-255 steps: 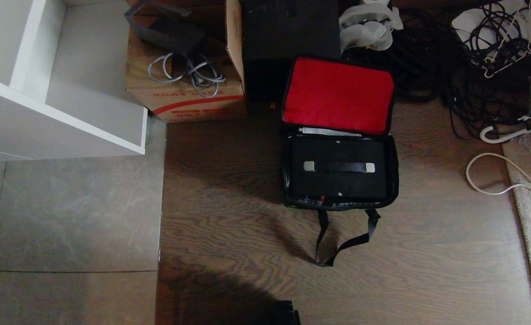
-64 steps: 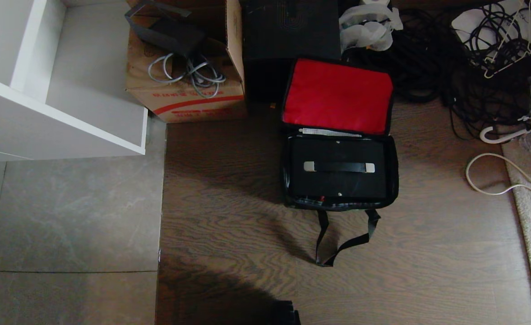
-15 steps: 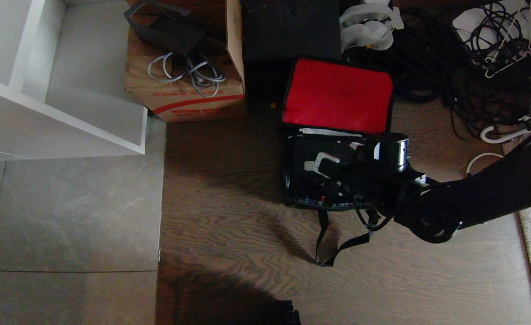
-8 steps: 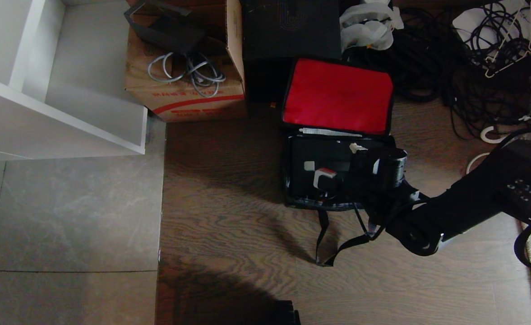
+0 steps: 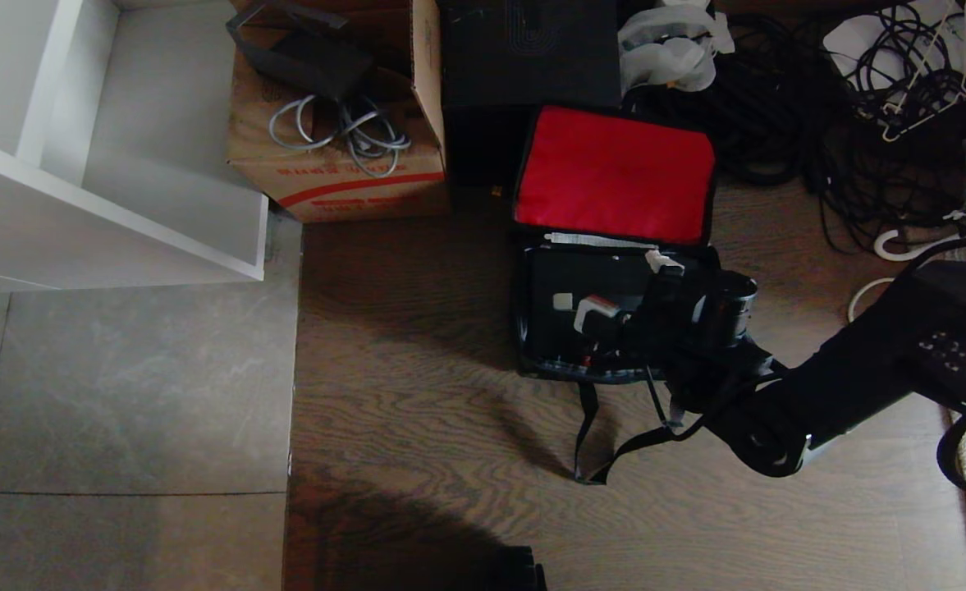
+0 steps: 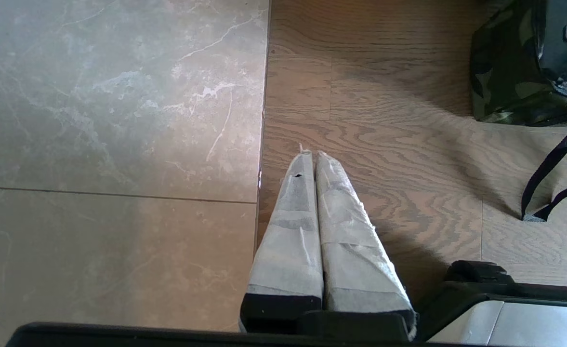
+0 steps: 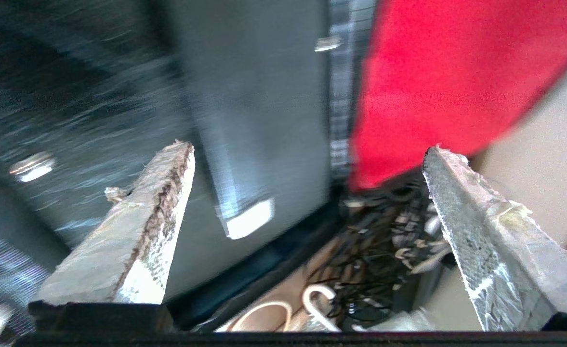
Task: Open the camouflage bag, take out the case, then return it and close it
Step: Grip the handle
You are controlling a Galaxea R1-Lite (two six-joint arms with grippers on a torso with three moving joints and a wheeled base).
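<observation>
The camouflage bag (image 6: 500, 82) stands open on the wood floor, its red-lined lid (image 5: 614, 172) flipped back. Inside lies the black case (image 5: 581, 275); one silver end of its handle (image 5: 563, 301) shows and the rest is hidden under my arm. My right gripper (image 5: 626, 287) hovers open just above the case top, with nothing between its fingers. In the right wrist view the gripper (image 7: 308, 148) frames the case (image 7: 264, 96), a silver handle end (image 7: 249, 219) and the red lid (image 7: 447, 72). My left gripper (image 6: 312, 155) hangs shut over the floor, left of the bag.
The bag's black strap (image 5: 614, 451) loops on the floor in front of it. Behind it are a tall black box (image 5: 528, 66) and a cardboard box (image 5: 335, 164) with cables. Tangled cables (image 5: 860, 123) lie at the right, a white shelf (image 5: 113, 205) at the left.
My right arm has come in from the right over the open bag. In the last second its wrist has rolled and the jaws have spread wider. Bag and case have not moved.
</observation>
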